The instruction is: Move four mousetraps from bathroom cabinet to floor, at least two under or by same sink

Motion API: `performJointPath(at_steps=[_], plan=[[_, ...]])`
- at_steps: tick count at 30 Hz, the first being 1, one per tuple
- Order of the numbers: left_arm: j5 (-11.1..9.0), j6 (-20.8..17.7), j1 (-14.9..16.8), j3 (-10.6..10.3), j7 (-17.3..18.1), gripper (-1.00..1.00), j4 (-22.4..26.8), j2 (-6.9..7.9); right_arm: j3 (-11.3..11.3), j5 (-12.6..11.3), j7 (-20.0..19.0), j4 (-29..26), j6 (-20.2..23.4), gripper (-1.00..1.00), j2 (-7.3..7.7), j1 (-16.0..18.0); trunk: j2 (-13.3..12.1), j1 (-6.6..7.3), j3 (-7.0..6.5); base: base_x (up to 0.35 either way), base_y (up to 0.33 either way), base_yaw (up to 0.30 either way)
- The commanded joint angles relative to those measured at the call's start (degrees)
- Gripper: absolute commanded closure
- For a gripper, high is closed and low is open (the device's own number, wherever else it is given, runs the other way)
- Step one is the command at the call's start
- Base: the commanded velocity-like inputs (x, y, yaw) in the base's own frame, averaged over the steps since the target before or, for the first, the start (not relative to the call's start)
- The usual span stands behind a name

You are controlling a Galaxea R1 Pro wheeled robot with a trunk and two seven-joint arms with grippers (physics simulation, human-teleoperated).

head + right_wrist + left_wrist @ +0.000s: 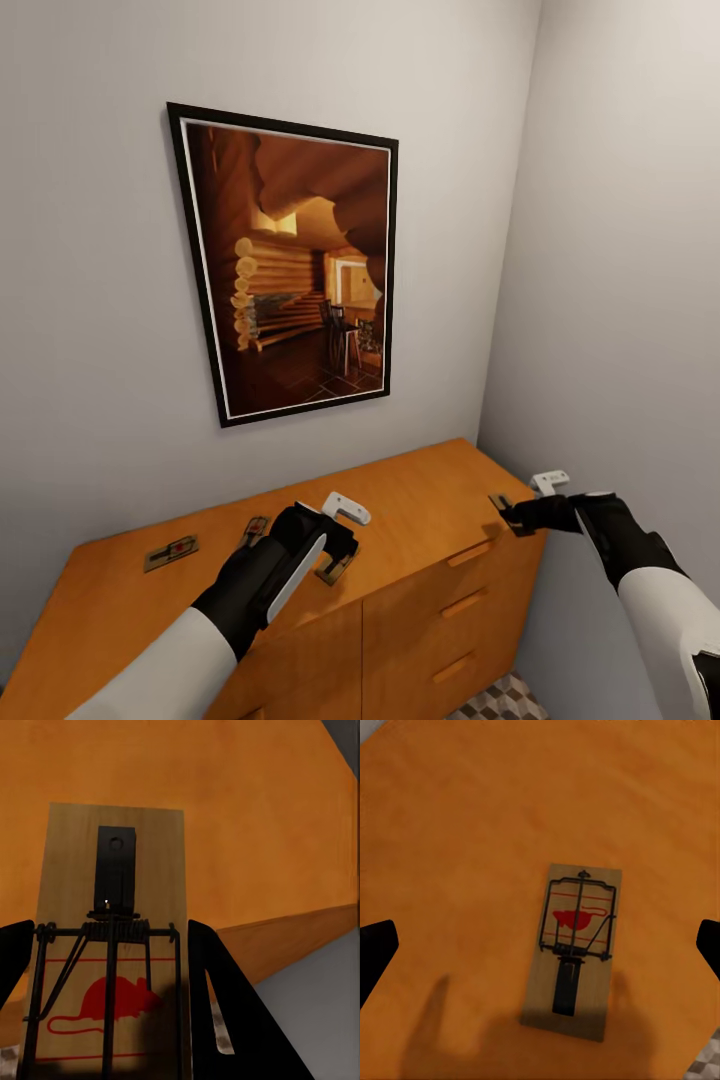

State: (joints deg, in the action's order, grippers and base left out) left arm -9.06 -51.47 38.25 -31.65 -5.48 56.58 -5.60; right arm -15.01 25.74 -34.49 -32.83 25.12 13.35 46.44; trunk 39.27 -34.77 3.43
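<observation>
Nearest the robot, the left gripper (335, 545) hangs over the front part of the cabinet (420, 500) top with its fingers (376, 952) spread wide; in the left wrist view a mousetrap (576, 949) lies flat on the wood between and just ahead of the two dark fingertips, touched by neither. At much the same reach on the other side, the right gripper (512, 516) sits at the cabinet's right end, and the right wrist view shows a second mousetrap (112, 937) lying between its fingers (217, 1012), which flank the trap's long edges closely; whether the pads are actually pressing it cannot be told. To the left of the left gripper, a third mousetrap (256, 529) rests on the top, and a fourth mousetrap (170, 552) lies well apart from it near the cabinet's left end. Behind everything hangs a framed picture (290, 265) on the grey wall. A sliver of the bathroom floor (500, 700) shows below the drawers. The step in hand appears to be the pickup: no trap is on the floor yet. The next move likely calls for lowering the left fingers squarely around their trap and closing across its narrow width, since the slab is thin and flat.
</observation>
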Motion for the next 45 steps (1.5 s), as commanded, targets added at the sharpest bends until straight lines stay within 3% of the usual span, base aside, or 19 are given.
performJointPath(at_steps=[1, 13, 42, 45], plan=[[-0.6, -0.21, 0.07, -0.12, -0.58, -1.0, 0.04, 0.03, -0.34, 0.51, -0.53, -0.49, 0.44, 1.0, -0.03, 0.05, 0.09, -0.02, 0.11, 0.0, 0.0, 0.0], [-0.66, -0.21, 0.07, -0.17, -0.58, -1.0, 0.02, -0.11, -0.23, 0.53, -0.78, -4.62, 3.58, 1.0, 0.01, 0.05, 0.09, -0.02, 0.11, 0.0, 0.0, 0.0], [-0.87, 0.55, 0.07, -0.26, -0.05, -1.0, -2.59, -0.63, -0.02, 0.53, -0.58, -4.7, 3.89, 1.0, -0.08, 0.05, 11.73, -6.39, 5.32, 0.0, 0.0, 0.0], [-0.81, 0.57, 0.07, -0.26, -0.05, -1.0, -2.56, -0.64, -0.02, 0.53, -0.58, -4.7, 3.89, 1.0, -0.08, 0.05, 11.73, -6.39, 5.32, 0.0, 0.0, 0.0]])
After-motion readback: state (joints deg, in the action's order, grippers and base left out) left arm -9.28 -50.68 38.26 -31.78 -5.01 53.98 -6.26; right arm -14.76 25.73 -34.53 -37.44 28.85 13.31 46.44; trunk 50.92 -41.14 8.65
